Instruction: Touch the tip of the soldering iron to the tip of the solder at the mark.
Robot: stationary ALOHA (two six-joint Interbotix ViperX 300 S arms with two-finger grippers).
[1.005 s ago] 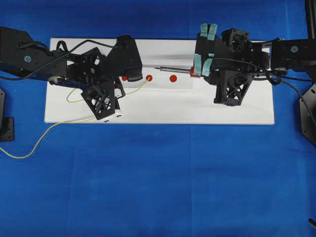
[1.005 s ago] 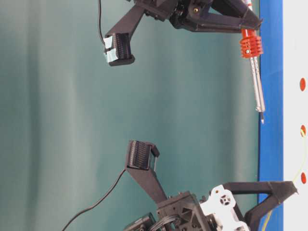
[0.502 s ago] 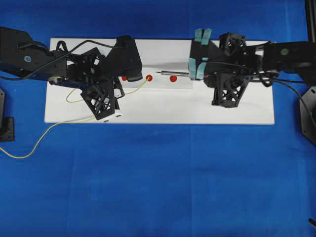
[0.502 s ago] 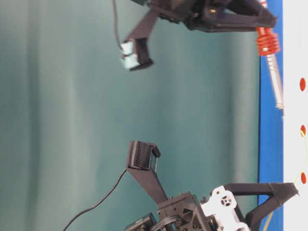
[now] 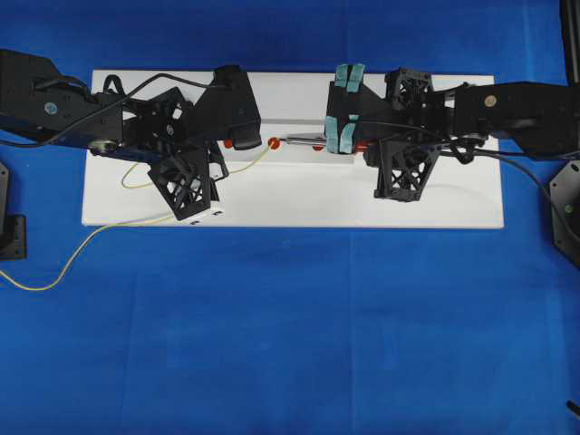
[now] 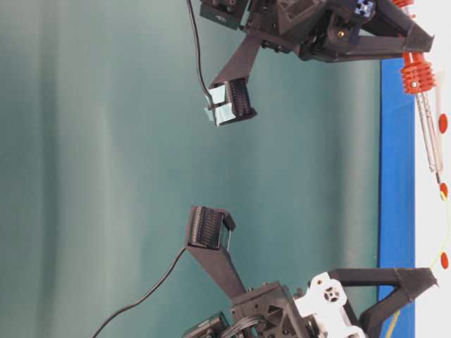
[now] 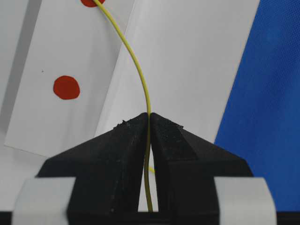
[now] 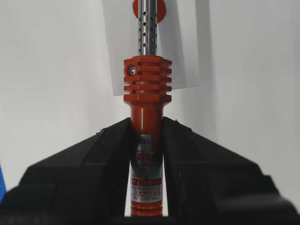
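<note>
— Left gripper point(image 7: 149, 123) was clamped on the solder point(image 7: 137, 70), wasn't it?

— Yes. Its jaws were pressed together with only the thin yellow wire between them. From there the wire curved out over the white board point(image 5: 299, 204) and ended at the middle red mark point(image 5: 274, 142); in the left wrist view it ran up to a red dot at the top edge.

— And to the right of that?

— Right gripper point(image 8: 146, 123) was closed on the red-orange handle of the soldering iron point(image 8: 146, 89), just behind the ribbed collar. The silver shaft point(image 5: 304, 140) pointed leftward toward the mark where the solder lay.

— Were the tips touching?

— I couldn't tell. In the table-level view the iron's tip point(image 6: 440, 177) sat just beside the mark point(image 6: 443, 190) and the yellow end, very near, but contact wasn't plain.

— How would you have finished the step well?

— I judged it best to keep the solder hand fixed, so the wire's end stayed on the dot, and ease the iron along its own axis in a small, slow advance, low over the board. A hard push could have flicked that springy wire off the mark.
</note>
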